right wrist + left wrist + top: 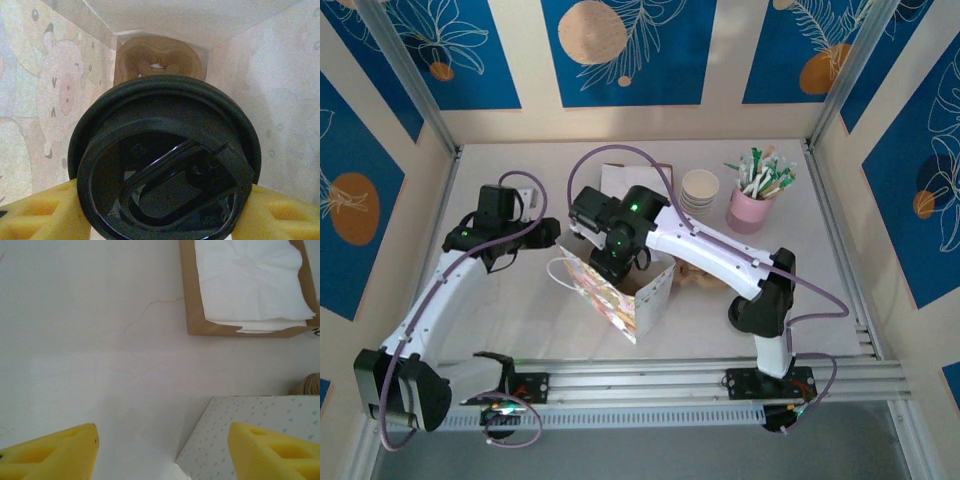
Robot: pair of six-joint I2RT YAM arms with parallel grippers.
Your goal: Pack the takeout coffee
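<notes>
**A:** What is the right pincer [160, 219] doing?

**B:** Its yellow fingers [40, 215] are closed on the takeout coffee [165, 160], one against each side of the round black lid. The lid faces the wrist camera, and the cup body beneath it is hidden.

**A:** And where is the coffee?

**B:** Down inside the paper gift bag [620, 295], between the bag's walls, and the wall to the left has cartoon pigs printed on it. Below the cup, at the bottom of the bag, lies a brown pulp cup carrier [155, 55]. I cannot tell whether the cup touches it.

**A:** The left pincer [165, 455]?

**B:** Its jaws stand wide apart and grip nothing. It hangs over the white surface [75, 340] beside the bag. One finger sits above the bag's speckled panel and the other above the bare surface.

**A:** What lies beyond it?

**B:** A brown cardboard box [192, 300] of white napkins [250, 280], apart from the bag.

**A:** Farther out?

**B:** Behind the right arm there is a stack of white paper cups [700, 188]. Just beside it, a pink cup [750, 210] holds sticks and packets.
</notes>
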